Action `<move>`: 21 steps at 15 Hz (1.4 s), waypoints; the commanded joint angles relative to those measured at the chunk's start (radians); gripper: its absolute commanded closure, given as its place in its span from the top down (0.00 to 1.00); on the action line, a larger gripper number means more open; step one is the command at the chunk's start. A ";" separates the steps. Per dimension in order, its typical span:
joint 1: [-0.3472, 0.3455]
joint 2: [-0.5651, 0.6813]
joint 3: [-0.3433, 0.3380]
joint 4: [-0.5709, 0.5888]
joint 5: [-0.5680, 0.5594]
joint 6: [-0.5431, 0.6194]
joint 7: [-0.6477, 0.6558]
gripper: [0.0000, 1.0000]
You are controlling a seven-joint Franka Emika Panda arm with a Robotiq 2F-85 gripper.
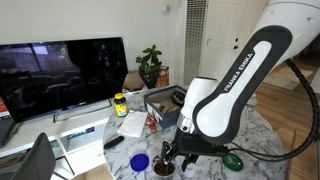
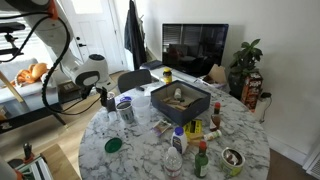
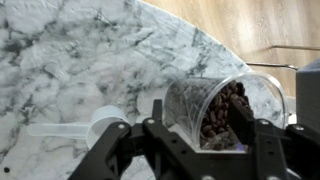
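On marble tbl (image 3: 60, 60), gripper (image 3: 200, 108) jaws apart astride rim of cup (image 3: 205, 92) w/ beans (image 3: 222, 115), scoop (image 3: 105, 121) beside

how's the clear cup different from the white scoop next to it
The clear cup is see-through and holds dark beans; the white scoop is translucent and smaller. One side wall of the cup sits between the fingers of the gripper; the scoop lies outside them. Both are on the marble table.
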 commanded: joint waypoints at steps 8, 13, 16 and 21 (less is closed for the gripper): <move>0.037 0.003 -0.036 -0.002 -0.007 0.008 0.054 0.00; 0.041 -0.071 -0.062 -0.026 -0.028 -0.036 0.069 0.02; 0.030 -0.197 -0.067 -0.064 -0.036 -0.096 0.076 0.02; 0.009 -0.460 -0.106 -0.148 -0.145 -0.232 0.147 0.02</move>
